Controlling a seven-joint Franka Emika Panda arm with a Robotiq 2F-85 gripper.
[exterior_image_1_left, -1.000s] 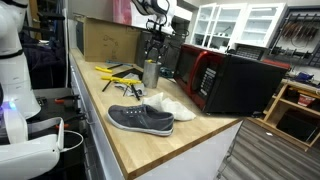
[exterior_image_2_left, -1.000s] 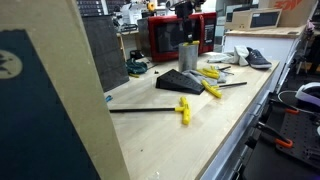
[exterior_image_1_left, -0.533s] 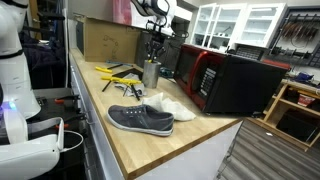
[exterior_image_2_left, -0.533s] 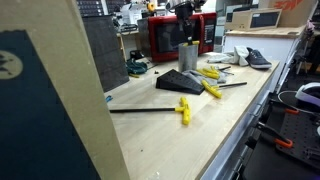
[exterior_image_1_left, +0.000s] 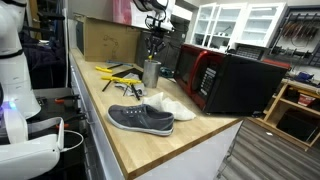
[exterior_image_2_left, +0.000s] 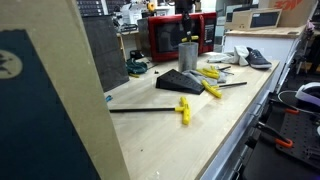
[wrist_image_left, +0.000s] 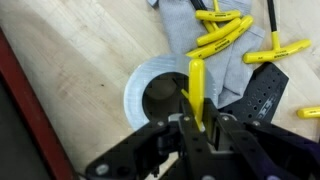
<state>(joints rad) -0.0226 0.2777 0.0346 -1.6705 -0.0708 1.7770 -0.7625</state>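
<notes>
My gripper (wrist_image_left: 200, 122) is shut on a yellow-handled tool (wrist_image_left: 196, 85), which points down over the open mouth of a metal cup (wrist_image_left: 136, 92). In both exterior views the gripper (exterior_image_1_left: 153, 46) (exterior_image_2_left: 186, 24) hangs just above the cup (exterior_image_1_left: 151, 73) (exterior_image_2_left: 188, 53) on the wooden workbench. The tool's lower end is hidden against the cup's dark inside. More yellow-handled tools (wrist_image_left: 225, 35) lie on a grey cloth (wrist_image_left: 186, 30) beside the cup.
A grey shoe (exterior_image_1_left: 140, 119) and a white cloth (exterior_image_1_left: 172, 105) lie near the bench's front. A red-and-black microwave (exterior_image_1_left: 235, 80) stands behind, with a cardboard box (exterior_image_1_left: 105, 40) at the back. A black perforated block (wrist_image_left: 265, 95) and a loose yellow T-handle tool (exterior_image_2_left: 183, 108) lie nearby.
The jaws have closed on the yellow-handled tool. The gripper stands slightly higher above the cup than a second ago.
</notes>
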